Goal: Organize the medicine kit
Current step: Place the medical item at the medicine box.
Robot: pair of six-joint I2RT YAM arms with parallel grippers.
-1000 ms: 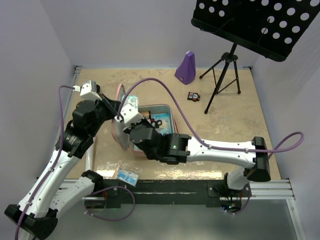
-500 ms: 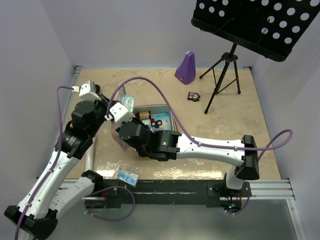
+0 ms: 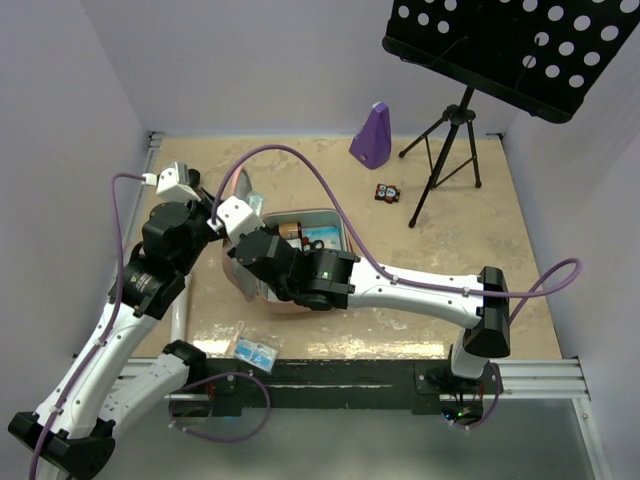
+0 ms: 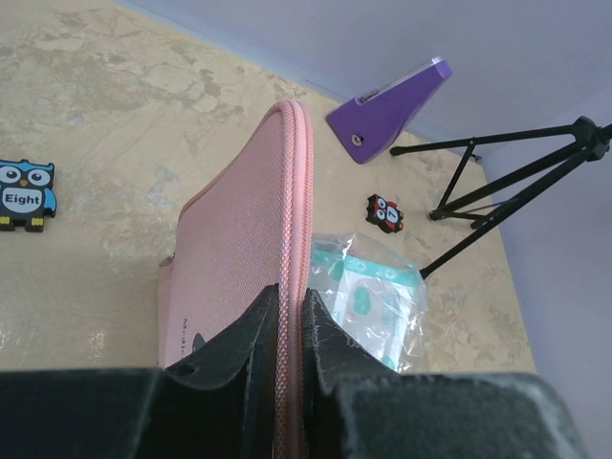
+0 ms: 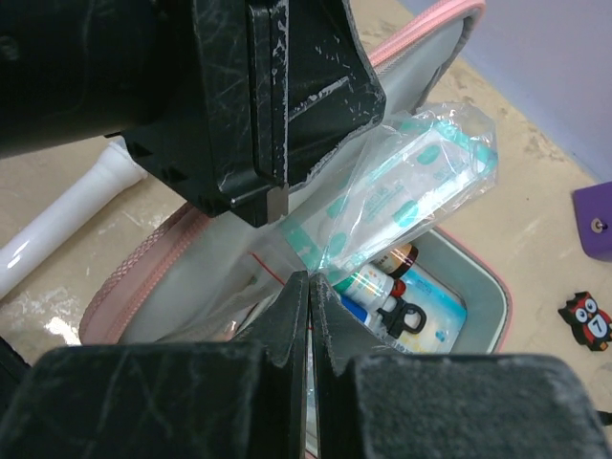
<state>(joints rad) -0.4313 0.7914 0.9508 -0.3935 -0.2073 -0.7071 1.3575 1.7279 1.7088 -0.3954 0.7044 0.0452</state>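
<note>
Pink medicine kit lid stands upright, its rim pinched by the left fingers; the right fingers, clenched on a clear packet, sit just beside its lining.

I count one pink medicine kit, one purple metronome and one black music stand. There are two owl number tiles, one blue and one red, two clear plastic packets, and at least two small bottles.

Pink woven fabric is being shown by the rounded zip medicine kit. Teal printing is being shown on the clear plastic packet.
</note>
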